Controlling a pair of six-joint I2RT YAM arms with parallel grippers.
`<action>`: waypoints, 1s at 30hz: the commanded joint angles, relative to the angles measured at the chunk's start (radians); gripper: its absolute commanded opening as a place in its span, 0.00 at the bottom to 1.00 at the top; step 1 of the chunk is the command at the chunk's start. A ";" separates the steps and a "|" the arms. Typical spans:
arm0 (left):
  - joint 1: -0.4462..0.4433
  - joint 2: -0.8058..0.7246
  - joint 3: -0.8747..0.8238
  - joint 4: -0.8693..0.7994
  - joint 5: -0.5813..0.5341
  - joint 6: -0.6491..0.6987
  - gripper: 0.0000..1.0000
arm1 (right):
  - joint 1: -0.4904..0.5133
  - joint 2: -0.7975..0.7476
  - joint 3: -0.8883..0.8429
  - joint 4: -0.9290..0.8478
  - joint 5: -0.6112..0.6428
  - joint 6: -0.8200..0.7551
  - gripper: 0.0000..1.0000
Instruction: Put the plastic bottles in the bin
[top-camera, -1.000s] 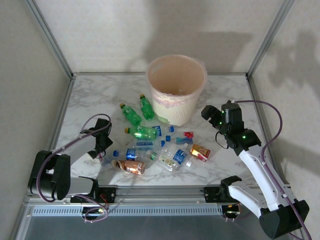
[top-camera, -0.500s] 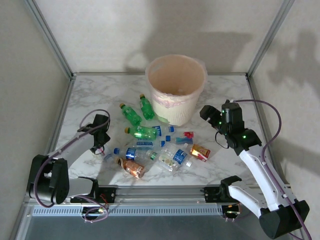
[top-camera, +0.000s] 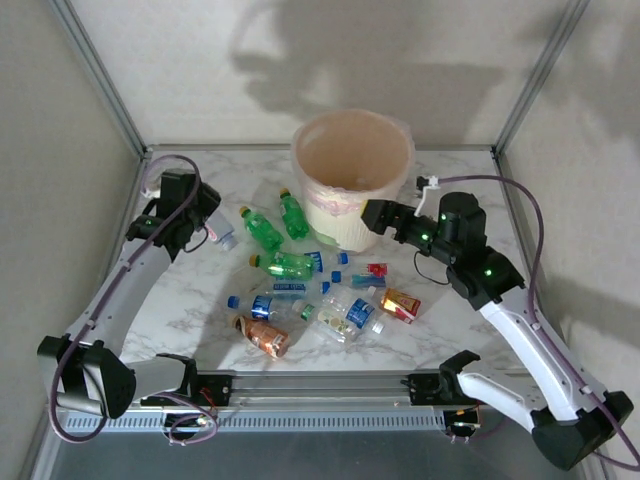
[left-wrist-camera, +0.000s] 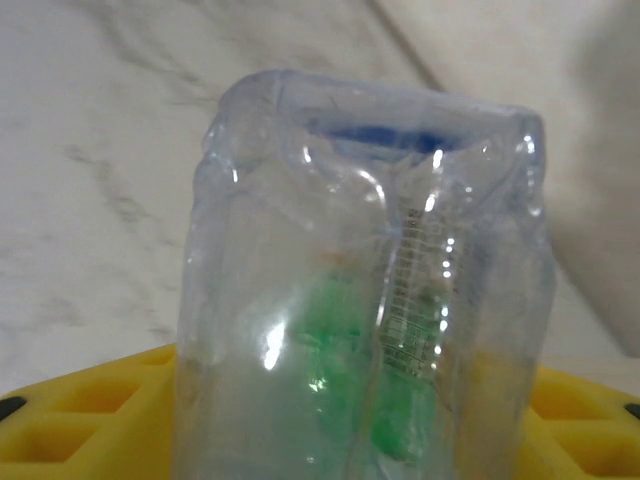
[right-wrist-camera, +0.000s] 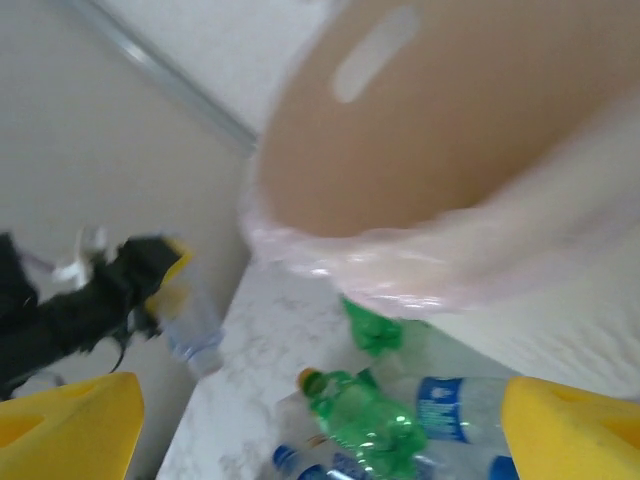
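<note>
Top external view has the left gripper (top-camera: 207, 227) clamped on a clear bottle (top-camera: 224, 238) at the far left of the table (top-camera: 190, 292), well apart from the bin (top-camera: 340, 215). Just beside the bin's wall the right gripper (top-camera: 372, 214) stands wide and empty, with the other bottles (top-camera: 288, 266) lying near the bin's front.

**Table** (top-camera: 190, 290): white marble, grey veining. **Bin** (top-camera: 340, 215): cream, with a pinkish translucent liner. At its 7 o'clock: green bottles (top-camera: 262, 230); clear bottles (top-camera: 352, 314) with blue labels and caps; red-orange labelled bottle (top-camera: 400, 303); coppery bottle (top-camera: 265, 336). At 9 o'clock: colourless bottle (left-wrist-camera: 370, 330), blue-tinged top. Left fingers (left-wrist-camera: 80, 420) and right fingers (right-wrist-camera: 70, 420): yellow.
</note>
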 joint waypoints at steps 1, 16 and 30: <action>-0.036 0.013 0.078 0.162 0.167 -0.062 0.60 | 0.056 0.068 0.084 0.067 -0.087 -0.059 0.93; -0.247 0.115 0.276 0.434 0.507 -0.151 0.65 | 0.127 0.394 0.401 0.071 -0.282 -0.141 0.98; -0.305 0.138 0.257 0.672 0.646 -0.296 0.64 | 0.133 0.473 0.501 0.023 -0.249 -0.159 0.95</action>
